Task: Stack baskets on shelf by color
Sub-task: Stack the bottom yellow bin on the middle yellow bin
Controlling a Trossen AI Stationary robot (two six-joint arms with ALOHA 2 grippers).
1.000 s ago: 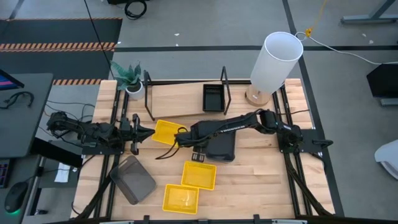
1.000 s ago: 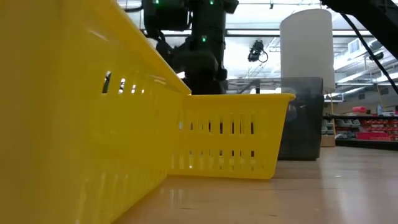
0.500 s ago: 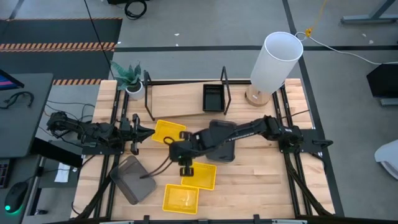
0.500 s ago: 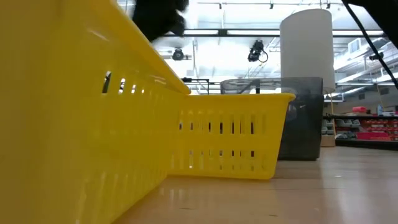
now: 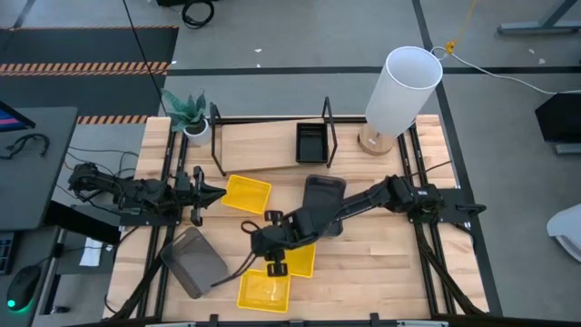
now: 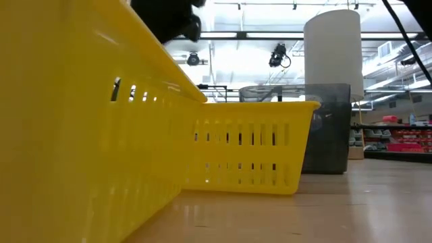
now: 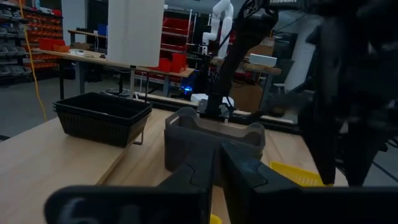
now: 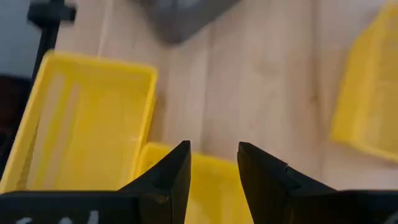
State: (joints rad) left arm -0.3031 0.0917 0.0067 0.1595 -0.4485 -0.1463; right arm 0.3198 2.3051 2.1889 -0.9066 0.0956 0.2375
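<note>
Between the 2 spread fingers point(image 8: 177, 167) of the right gripper point(image 5: 275, 265) lies the near rim of a yellow basket point(image 5: 295, 256), the middle 1 of 3 on the table; the jaws stand moderately apart with nothing clamped, poised right over that rim. Just beyond the fingertips, toward the table's front edge, sits a second yellow basket point(image 5: 264, 291), touching or almost touching the first. Off to the side of the jaws nearest the left arm rests a dark grey basket point(image 5: 194, 262), lying askew. Behind the gripper, under the stretched right forearm, another dark grey basket point(image 5: 322, 198) lies on the boards.

Well back from the right jaws, the third yellow basket point(image 5: 247, 194) sits directly ahead of the left gripper point(image 5: 198, 193), which waits raised at the table's left side; its fingers look closed together with nothing between them.

Farther still, at the rear, the shelf point(image 5: 263, 143) carries 1 black perforated basket point(image 5: 311, 143) inside a wire-framed bay, beside a white cylinder lamp point(image 5: 402, 88) and a small potted plant point(image 5: 190, 115).
</note>
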